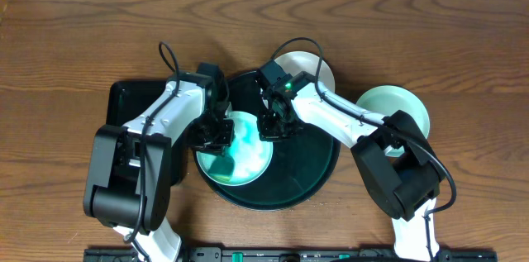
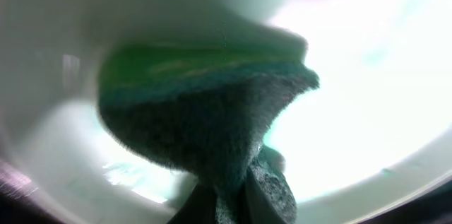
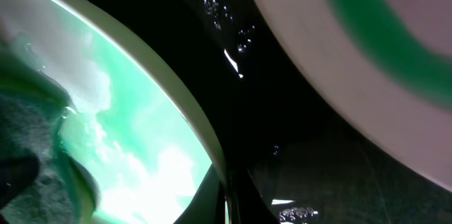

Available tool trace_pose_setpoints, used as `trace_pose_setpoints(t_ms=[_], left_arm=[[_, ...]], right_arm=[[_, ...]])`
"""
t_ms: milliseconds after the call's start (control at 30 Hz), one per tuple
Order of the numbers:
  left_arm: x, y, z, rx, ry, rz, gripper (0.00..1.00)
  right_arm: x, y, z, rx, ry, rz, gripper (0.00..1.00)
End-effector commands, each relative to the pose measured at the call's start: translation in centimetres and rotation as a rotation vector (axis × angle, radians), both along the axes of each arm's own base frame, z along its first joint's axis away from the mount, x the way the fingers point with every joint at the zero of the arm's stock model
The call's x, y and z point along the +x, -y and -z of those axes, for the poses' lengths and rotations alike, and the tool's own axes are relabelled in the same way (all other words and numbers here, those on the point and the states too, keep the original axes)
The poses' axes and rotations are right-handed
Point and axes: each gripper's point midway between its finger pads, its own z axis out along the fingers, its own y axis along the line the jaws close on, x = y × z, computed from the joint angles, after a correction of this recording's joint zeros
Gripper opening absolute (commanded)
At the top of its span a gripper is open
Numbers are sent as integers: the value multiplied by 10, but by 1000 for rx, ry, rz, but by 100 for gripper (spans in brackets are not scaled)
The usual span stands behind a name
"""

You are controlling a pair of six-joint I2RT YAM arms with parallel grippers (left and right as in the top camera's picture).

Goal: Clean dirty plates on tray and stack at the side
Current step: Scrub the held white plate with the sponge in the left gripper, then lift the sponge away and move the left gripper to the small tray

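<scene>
A green plate (image 1: 246,163) lies on the round dark tray (image 1: 318,181). My left gripper (image 1: 216,134) is shut on a green-backed scrub sponge (image 2: 205,125) and presses it against the plate's inner face (image 2: 367,75). My right gripper (image 1: 271,126) is shut on the plate's right rim (image 3: 194,121), one finger on each side (image 3: 229,199). The sponge also shows at the left of the right wrist view (image 3: 28,153). A second pale plate (image 1: 321,68) sits at the back of the tray and also shows in the right wrist view (image 3: 353,61).
A pale green plate (image 1: 407,107) rests on the wooden table to the right of the tray. A black rectangular tray (image 1: 124,97) lies at the left under my left arm. Water drops glisten on the round tray (image 3: 282,111).
</scene>
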Motion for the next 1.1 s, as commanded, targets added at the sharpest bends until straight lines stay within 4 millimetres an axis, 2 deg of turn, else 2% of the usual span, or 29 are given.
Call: trace_pose_setpoints(t_ms=[0,133,333,433,533,667,900,967,1067], left_arm=[[-5,44,3,-253,-30,16,7],[20,50,6,-250,31,-113,7],[56,54,8,-260,174,-142,7],[65,48,11,-221,217,-142,7],[70,36,15,-143,238,-167,7],[78,6,20,43,276,-251,7],[82,-42,5,308,362,-363,7],[80,-50,-1,356,375,-380,7],[76,-54,-5,371,370,-378,7]], right_arm=[[6,7,5,-27,6,17,1],[6,7,5,-27,6,17,1],[6,7,5,-27,6,17,1],[6,7,5,-27,6,17,1],[6,7,5,-27,6,17,1],[6,7,4,-26,6,17,1],[6,7,4,-26,6,17,1],[6,7,4,-25,7,17,1],[6,7,4,-25,8,17,1]])
